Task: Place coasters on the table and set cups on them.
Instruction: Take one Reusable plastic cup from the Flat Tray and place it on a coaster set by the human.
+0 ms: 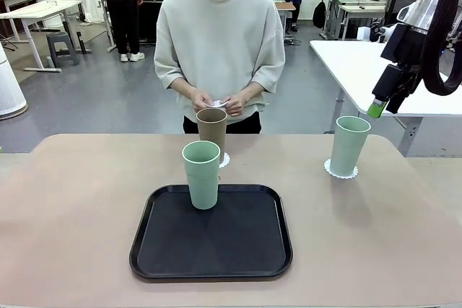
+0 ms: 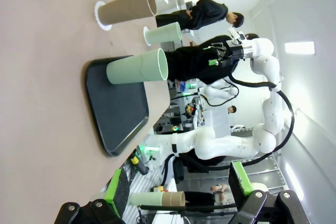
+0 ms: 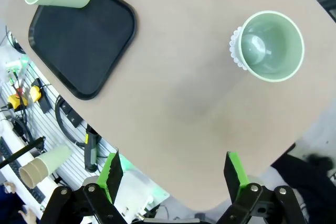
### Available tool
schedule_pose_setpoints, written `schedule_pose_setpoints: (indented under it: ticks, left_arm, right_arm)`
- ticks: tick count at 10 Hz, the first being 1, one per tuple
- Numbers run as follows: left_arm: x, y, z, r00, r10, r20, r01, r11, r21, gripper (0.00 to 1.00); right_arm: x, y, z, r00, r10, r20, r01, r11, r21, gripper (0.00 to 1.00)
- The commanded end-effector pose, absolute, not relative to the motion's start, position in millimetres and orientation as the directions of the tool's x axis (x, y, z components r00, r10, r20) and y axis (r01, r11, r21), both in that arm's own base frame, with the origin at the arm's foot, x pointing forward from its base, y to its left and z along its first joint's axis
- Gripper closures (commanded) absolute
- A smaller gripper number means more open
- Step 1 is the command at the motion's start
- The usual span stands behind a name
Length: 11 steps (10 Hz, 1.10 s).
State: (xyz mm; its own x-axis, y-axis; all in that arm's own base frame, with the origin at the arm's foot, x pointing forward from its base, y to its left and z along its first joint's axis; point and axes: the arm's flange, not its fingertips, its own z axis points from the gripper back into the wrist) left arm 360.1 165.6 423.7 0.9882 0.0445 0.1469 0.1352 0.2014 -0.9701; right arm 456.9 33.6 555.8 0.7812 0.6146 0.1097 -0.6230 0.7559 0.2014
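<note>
Right mint cup (image 1: 349, 145) stands on a coaster (image 1: 341, 172) on the worktop (image 1: 86, 207). Brown cup (image 1: 211, 128) stands on another coaster (image 1: 224, 159), and second mint cup (image 1: 201, 174) on black tray (image 1: 238, 243). Person's hands (image 1: 234, 104) hold third coaster (image 1: 218, 104). Right claw (image 1: 377, 110) hovers off to the side of right mint cup, wide open, empty. Left claw (image 2: 177, 190) is also wide open, empty.

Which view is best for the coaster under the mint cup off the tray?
Front view: the coaster shows as a scalloped edge around the mint cup's base. Right wrist view looks down, so the cup hides all but a crescent of it. Left wrist view has it small and far off.
</note>
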Motion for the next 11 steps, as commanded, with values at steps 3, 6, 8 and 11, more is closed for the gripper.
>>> schedule_pose_setpoints:
  ticks: [3,6,8,11]
  left_arm:
    - [359,167,426,0.988,0.050,0.145,0.133,0.203,-0.970,0.00]
    - [359,167,426,0.988,0.050,0.145,0.133,0.203,-0.970,0.00]
    - [359,167,426,0.988,0.050,0.145,0.133,0.203,-0.970,0.00]
    - [359,167,426,0.988,0.050,0.145,0.133,0.203,-0.970,0.00]
  right_arm:
    - [458,34,553,0.773,0.620,0.134,-0.633,0.744,0.213,0.00]
    - [457,19,548,0.872,0.477,0.110,-0.486,0.815,0.315,0.00]
    - [442,-23,540,0.955,0.281,0.094,-0.282,0.767,0.577,0.00]
    - [437,-105,536,0.986,0.128,0.104,-0.152,0.470,0.869,0.00]
